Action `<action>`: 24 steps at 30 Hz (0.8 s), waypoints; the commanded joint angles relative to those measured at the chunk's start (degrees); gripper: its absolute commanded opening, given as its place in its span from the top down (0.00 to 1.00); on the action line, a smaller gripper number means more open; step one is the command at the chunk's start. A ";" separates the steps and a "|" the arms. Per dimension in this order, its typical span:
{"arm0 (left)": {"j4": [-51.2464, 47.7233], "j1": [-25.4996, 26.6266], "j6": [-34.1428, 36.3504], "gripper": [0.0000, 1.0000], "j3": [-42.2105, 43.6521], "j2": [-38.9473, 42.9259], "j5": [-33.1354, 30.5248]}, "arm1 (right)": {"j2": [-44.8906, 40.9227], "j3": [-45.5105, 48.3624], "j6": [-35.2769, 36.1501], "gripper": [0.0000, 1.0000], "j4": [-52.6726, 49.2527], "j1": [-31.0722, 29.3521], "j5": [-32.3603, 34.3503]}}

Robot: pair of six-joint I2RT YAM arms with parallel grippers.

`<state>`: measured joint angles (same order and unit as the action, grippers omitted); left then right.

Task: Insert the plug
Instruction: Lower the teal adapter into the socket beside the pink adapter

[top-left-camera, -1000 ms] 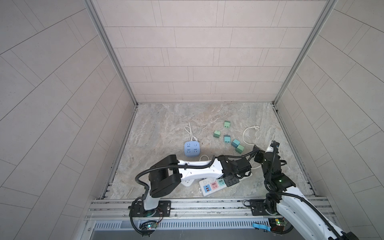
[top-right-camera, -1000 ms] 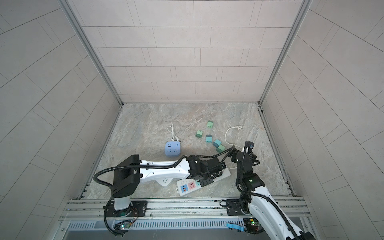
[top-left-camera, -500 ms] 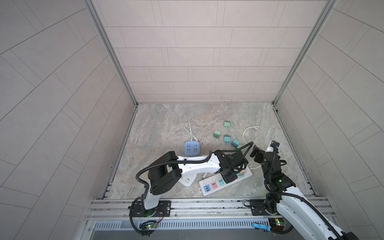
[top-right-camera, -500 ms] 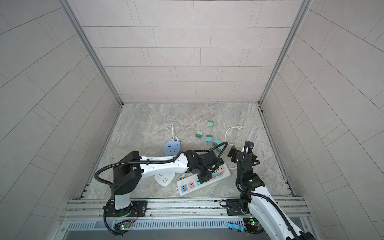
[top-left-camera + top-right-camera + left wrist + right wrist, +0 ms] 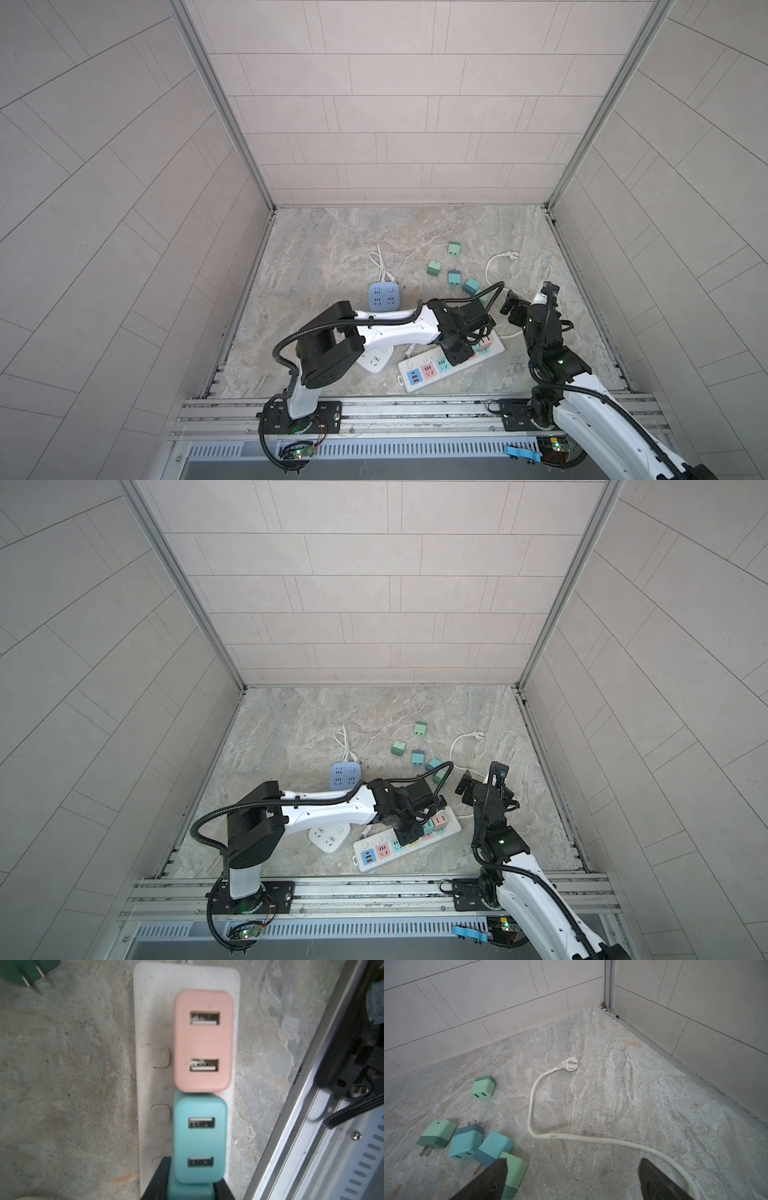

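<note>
A teal USB plug [image 5: 199,1140] stands upright on the white power strip [image 5: 153,1012], right beside a pink plug [image 5: 203,1041] that sits in the strip. My left gripper [image 5: 191,1188] is shut on the teal plug's base, with one black finger [image 5: 160,1180] on each side. Its prongs are hidden, so I cannot tell whether they are in a socket. In both top views the left gripper [image 5: 459,353] [image 5: 409,833] covers the strip's [image 5: 415,360] [image 5: 374,838] right half. My right gripper [image 5: 572,1178] [image 5: 519,305] hangs open above bare floor, off the strip's right end.
Several loose green and teal plugs [image 5: 481,1089] [image 5: 467,1144] lie on the stone floor behind the strip. One green plug [image 5: 513,1172] is beside a right finger. A white cord with its plug [image 5: 571,1064] curls nearby. A blue socket cube [image 5: 383,296] and a white socket [image 5: 376,359] sit by the left arm.
My left arm moved a little to the left with the teal plug, then stayed nearly still over the strip's right half. The right arm has barely moved.
</note>
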<state>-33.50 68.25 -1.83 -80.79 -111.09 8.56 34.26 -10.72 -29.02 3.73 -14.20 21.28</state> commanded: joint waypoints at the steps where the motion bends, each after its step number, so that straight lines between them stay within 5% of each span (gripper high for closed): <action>1: 2.20 0.17 0.21 1.00 3.55 -2.73 -2.08 | -0.60 -1.37 -0.85 0.00 -0.38 0.19 1.18; 22: 4.48 3.03 -0.11 1.00 5.64 -5.83 -8.80 | -1.48 -1.23 -0.93 0.00 -0.80 0.22 1.22; 24: 5.38 3.03 -0.03 0.92 6.33 -5.17 -8.41 | -1.57 -1.24 -0.93 0.00 -0.78 0.19 1.22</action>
<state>-30.09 71.20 -2.37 -78.19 -110.13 2.02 33.26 -10.72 -29.02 3.33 -14.20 21.47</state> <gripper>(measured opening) 0.288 0.999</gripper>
